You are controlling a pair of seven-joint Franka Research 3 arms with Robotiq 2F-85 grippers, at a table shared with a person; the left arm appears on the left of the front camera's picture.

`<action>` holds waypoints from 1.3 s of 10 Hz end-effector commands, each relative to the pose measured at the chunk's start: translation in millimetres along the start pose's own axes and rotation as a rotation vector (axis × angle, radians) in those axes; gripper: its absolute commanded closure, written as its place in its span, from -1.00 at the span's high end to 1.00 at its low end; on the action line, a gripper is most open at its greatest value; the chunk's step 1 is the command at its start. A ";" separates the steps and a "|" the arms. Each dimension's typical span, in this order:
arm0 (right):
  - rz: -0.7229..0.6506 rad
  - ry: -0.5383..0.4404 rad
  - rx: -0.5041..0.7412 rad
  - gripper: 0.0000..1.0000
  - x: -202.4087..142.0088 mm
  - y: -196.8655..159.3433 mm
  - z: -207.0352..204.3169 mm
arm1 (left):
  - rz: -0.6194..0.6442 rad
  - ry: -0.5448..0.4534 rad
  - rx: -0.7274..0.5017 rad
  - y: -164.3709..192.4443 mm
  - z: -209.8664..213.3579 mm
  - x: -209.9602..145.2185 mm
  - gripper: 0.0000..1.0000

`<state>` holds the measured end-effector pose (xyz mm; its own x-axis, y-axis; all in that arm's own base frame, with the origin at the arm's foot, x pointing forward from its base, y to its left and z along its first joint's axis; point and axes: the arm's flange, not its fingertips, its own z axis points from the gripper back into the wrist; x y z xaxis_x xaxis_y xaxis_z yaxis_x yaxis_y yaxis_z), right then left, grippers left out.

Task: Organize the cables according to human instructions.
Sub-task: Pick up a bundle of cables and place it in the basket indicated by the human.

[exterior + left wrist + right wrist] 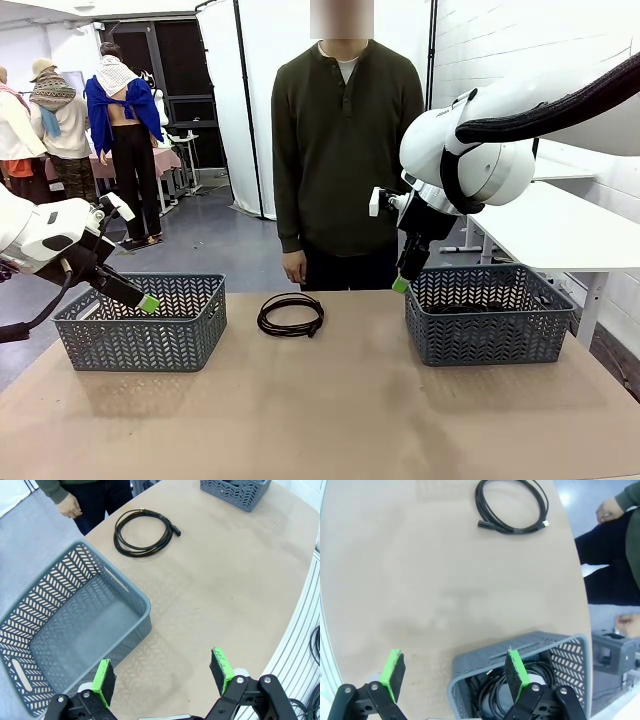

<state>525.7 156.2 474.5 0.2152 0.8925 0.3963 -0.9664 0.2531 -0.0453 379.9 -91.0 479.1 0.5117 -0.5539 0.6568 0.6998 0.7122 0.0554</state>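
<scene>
While one coiled thin black cable (291, 314) lies flat on the bare tan tabletop (330, 410) at the middle of the front view, between the two grey plastic lattice baskets, both arms hang back from it, which reads as waiting for the person's word on where it belongs. That person, in a dark olive long-sleeved shirt (345, 140), stands at the far edge with one hand (294, 267) hanging just behind the coil, not pointing at either side. The right gripper (455, 672) is spread wide and empty, its green pads straddling the near rim of the right-hand basket (487, 315); in the right wrist view black cable loops (515, 685) already lie inside that basket at the lower middle, so I judge this arm has just finished a drop there. The left gripper (164, 672) is likewise spread and holding nothing, poised over the near corner of the left-hand basket (142, 323), whose floor looks bare. The remaining coil sits well apart from both grippers, roughly midway, so either arm could reach it.
</scene>
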 end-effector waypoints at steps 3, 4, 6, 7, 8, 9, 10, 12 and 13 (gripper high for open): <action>0.002 -0.003 -0.015 1.00 0.3 -0.8 -0.1 | 0.018 -0.004 -0.008 1.4 -0.6 -0.6 1.00; 0.002 -0.003 -0.015 1.00 0.3 -0.8 -0.1 | 0.018 -0.004 -0.008 1.4 -0.6 -0.6 1.00; 0.002 -0.003 -0.015 1.00 0.3 -0.8 -0.1 | 0.018 -0.004 -0.008 1.4 -0.6 -0.6 1.00; 0.002 -0.003 -0.015 1.00 0.3 -0.8 -0.1 | 0.018 -0.004 -0.008 1.4 -0.6 -0.6 1.00; 0.002 -0.003 -0.015 1.00 0.3 -0.8 -0.1 | 0.018 -0.004 -0.008 1.4 -0.6 -0.6 1.00; 0.002 -0.003 -0.015 1.00 0.3 -0.8 -0.1 | 0.018 -0.004 -0.008 1.4 -0.6 -0.6 1.00; 0.002 -0.003 -0.015 1.00 0.3 -0.8 -0.1 | 0.018 -0.004 -0.008 1.4 -0.6 -0.6 1.00; 0.002 -0.003 -0.015 1.00 0.3 -0.8 -0.1 | 0.018 -0.004 -0.008 1.4 -0.6 -0.6 1.00; 0.002 -0.003 -0.015 1.00 0.3 -0.8 -0.1 | 0.018 -0.004 -0.008 1.4 -0.6 -0.6 1.00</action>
<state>525.7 156.2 474.5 0.2153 0.8925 0.3964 -0.9663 0.2533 -0.0454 379.9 -91.0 479.1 0.5117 -0.5539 0.6568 0.6998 0.7122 0.0554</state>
